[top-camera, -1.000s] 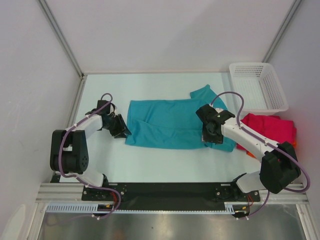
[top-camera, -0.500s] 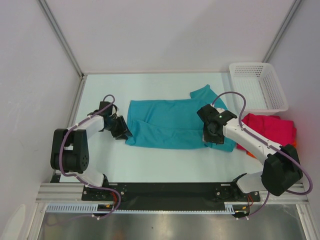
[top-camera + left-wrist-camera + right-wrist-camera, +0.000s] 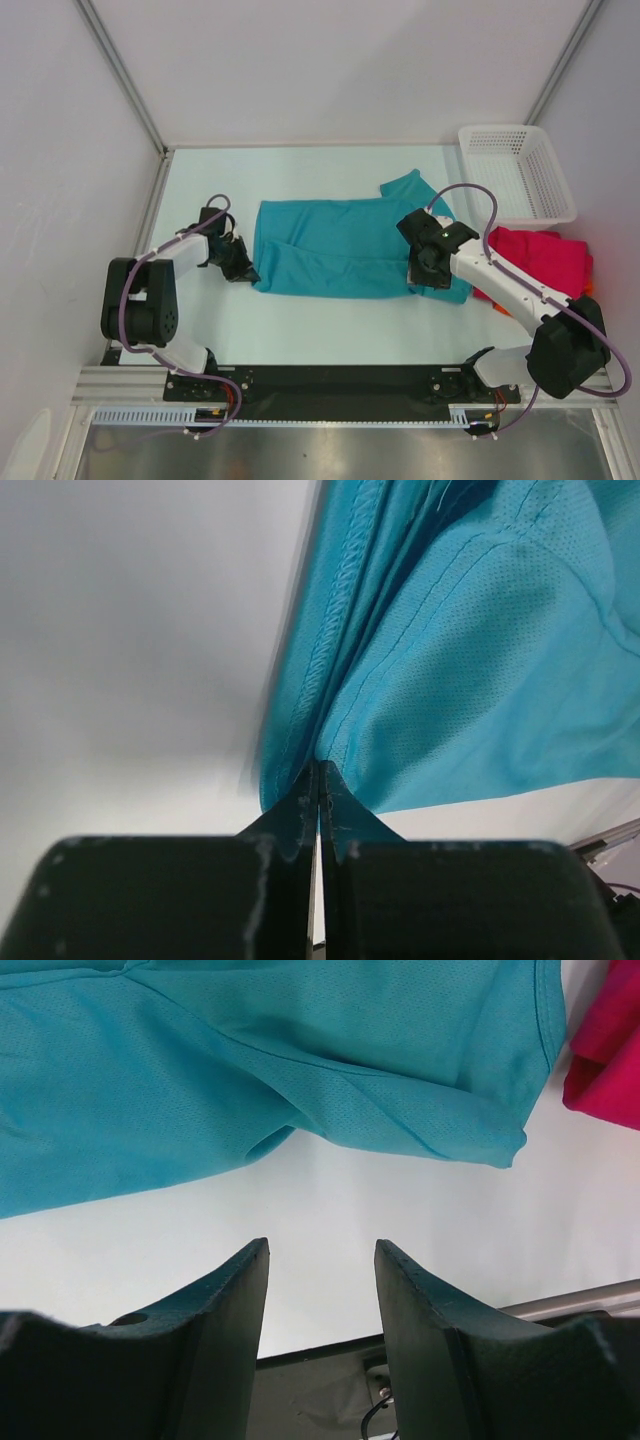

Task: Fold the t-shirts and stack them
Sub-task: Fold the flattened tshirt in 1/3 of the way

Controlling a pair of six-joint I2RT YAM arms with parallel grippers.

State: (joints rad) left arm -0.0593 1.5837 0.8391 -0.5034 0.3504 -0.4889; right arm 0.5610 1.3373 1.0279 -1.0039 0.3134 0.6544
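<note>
Overhead, white table (image 3: 330,330), pale walls (image 3: 350,70) (basket (image 3: 500,130) back right), left fingers (image 3: 300,810) pinching teal t-shirt (image 3: 340,255), right fingers (image 3: 235,1300) parted, empty.

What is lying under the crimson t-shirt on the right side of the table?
Only a thin orange edge shows from under the crimson t-shirt, at its front. The rest of that orange cloth is covered, so its shape cannot be seen.

Lab: white-panelled robot enclosure (image 3: 350,70)
</note>
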